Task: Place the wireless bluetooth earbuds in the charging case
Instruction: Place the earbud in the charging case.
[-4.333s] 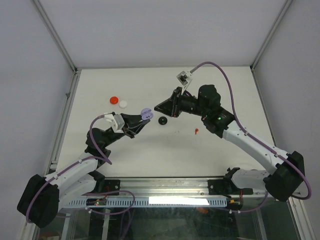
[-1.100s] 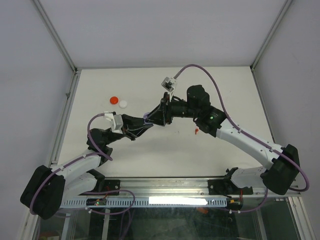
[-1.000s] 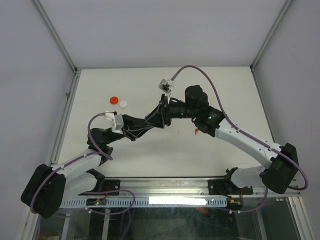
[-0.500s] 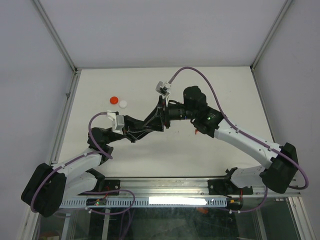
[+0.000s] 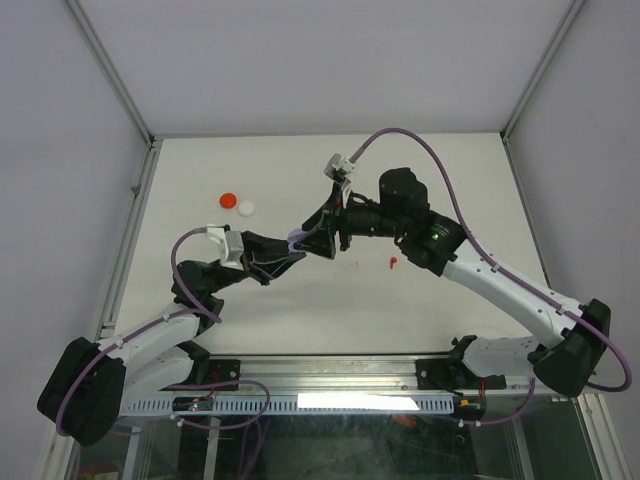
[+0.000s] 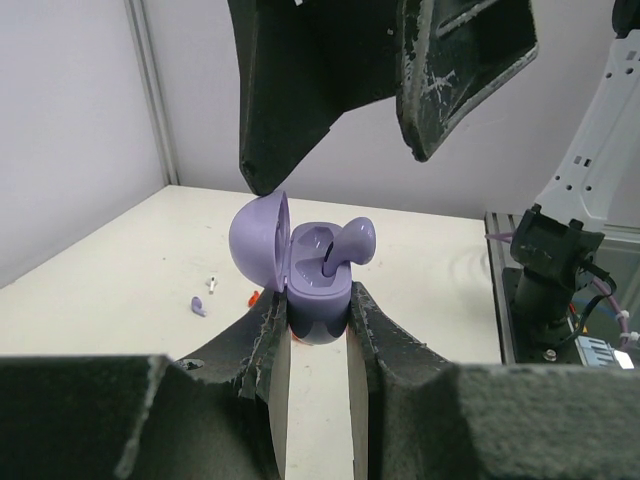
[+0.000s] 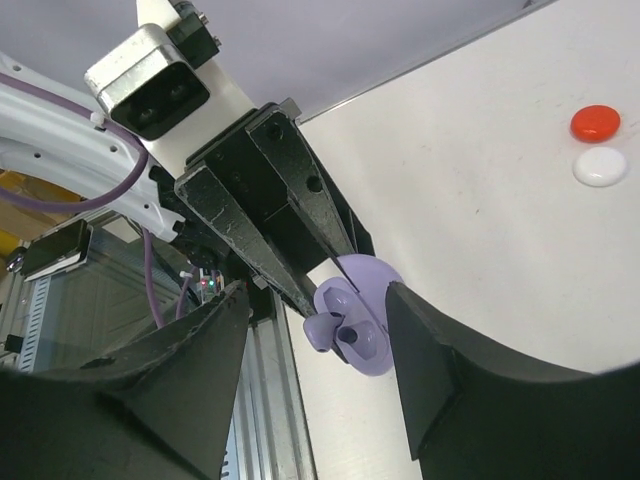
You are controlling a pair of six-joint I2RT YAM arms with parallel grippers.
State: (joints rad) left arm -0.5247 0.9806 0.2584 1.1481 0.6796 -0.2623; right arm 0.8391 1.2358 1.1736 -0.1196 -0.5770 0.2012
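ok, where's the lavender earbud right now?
Left wrist view: the lavender earbud sits in the open lavender case held by the left gripper, centre of the table, with the right gripper open just above.

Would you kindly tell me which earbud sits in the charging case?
The lavender earbud, sitting in the open lavender case that the left gripper clamps; the red earbud lies loose on the table.

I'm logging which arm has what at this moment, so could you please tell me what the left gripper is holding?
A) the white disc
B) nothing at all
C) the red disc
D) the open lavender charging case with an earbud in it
D: the left gripper clamps the base of the lavender charging case, whose lid stands open with a lavender earbud resting in it.
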